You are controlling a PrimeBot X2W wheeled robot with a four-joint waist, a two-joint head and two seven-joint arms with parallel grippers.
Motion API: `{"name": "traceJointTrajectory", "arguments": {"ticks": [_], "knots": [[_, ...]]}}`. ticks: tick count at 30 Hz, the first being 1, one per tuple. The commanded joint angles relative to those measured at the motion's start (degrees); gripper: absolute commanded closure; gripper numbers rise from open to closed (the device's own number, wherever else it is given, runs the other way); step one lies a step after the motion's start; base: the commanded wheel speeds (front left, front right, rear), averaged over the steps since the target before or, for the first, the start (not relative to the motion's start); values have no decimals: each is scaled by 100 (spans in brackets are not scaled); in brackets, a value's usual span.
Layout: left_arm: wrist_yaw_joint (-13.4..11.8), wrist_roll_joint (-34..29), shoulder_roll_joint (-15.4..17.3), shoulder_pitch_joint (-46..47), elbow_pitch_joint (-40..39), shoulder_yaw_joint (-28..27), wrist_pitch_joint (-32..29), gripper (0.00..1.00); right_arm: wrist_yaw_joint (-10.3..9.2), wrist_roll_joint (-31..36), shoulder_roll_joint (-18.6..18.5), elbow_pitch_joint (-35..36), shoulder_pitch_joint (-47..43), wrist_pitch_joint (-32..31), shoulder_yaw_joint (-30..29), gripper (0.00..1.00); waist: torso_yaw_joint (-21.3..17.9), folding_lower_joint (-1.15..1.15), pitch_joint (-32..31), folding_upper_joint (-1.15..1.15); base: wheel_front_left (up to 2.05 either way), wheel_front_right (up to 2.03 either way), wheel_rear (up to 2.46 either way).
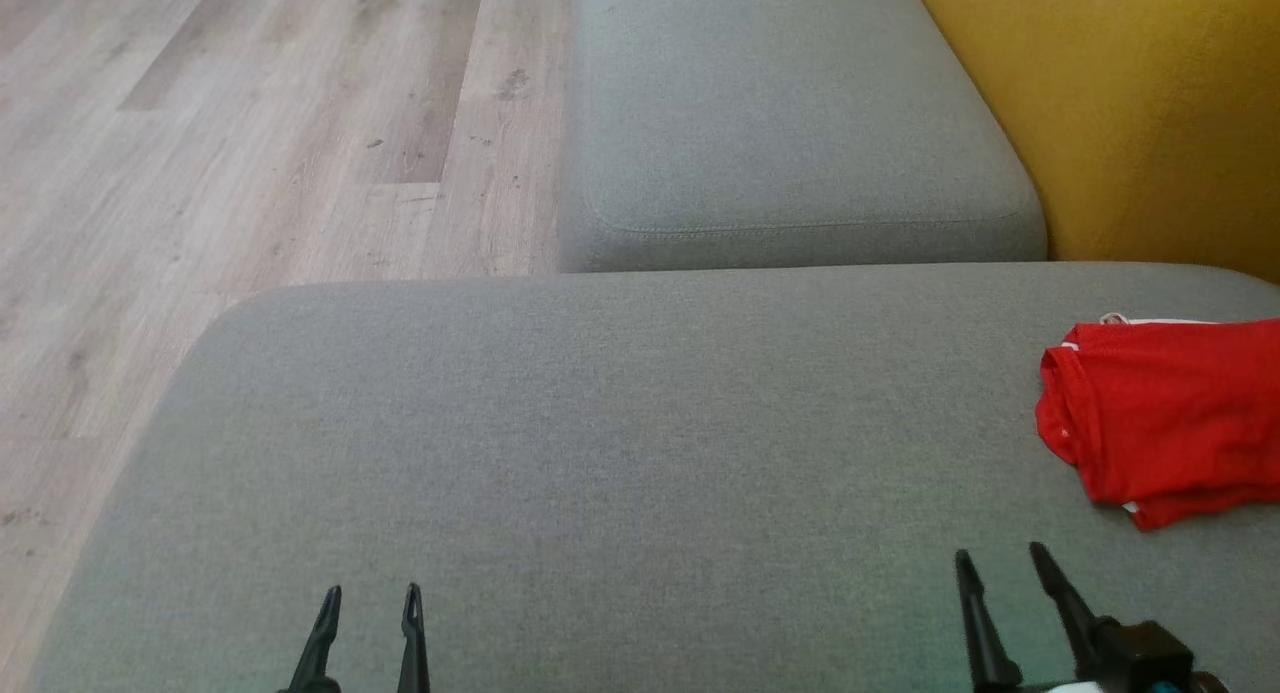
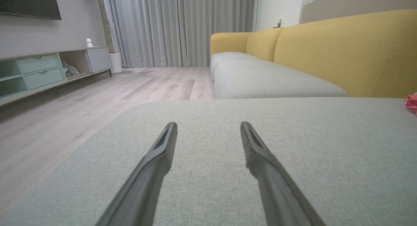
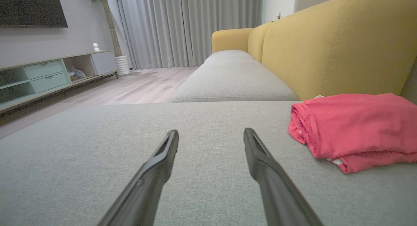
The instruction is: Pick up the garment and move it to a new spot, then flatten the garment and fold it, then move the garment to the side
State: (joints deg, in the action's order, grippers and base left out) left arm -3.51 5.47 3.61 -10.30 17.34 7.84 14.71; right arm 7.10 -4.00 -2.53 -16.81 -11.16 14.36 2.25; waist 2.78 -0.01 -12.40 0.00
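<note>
Folded red garment lies just ahead and right of your right tool.
Both tools gape empty over the grey cushion; your left tool sits well apart from it.

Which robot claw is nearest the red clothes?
The right gripper: the red garment lies just beyond it, to its right, while the left gripper sits farther across the grey cushion.
</note>
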Motion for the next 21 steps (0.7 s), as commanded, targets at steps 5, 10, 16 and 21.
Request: {"name": "traceJointTrajectory", "arguments": {"ticks": [5, 10, 16, 21], "knots": [[6, -110, -37, 257, -98, -184, 29, 0, 39, 12, -36, 235, 259, 63, -11, 0, -28, 1, 23, 0, 0, 0, 0], [2, -87, -15, -89, 335, 1, -8, 100, -1, -12, 1, -233, -60, -14, -122, 100, -36, 1, 32, 0, 0, 0, 0], [40, 208, -22, -112, 497, -83, -111, 100, 0, -315, 0, -395, -68, -113, -163, 100, -46, 1, 76, 0, 0, 0, 0], [84, 566, -24, -49, 453, -131, -189, 100, 2, -672, -2, -357, -2, -190, -186, 100, -55, 1, 125, 0, 0, 0, 0]]}}
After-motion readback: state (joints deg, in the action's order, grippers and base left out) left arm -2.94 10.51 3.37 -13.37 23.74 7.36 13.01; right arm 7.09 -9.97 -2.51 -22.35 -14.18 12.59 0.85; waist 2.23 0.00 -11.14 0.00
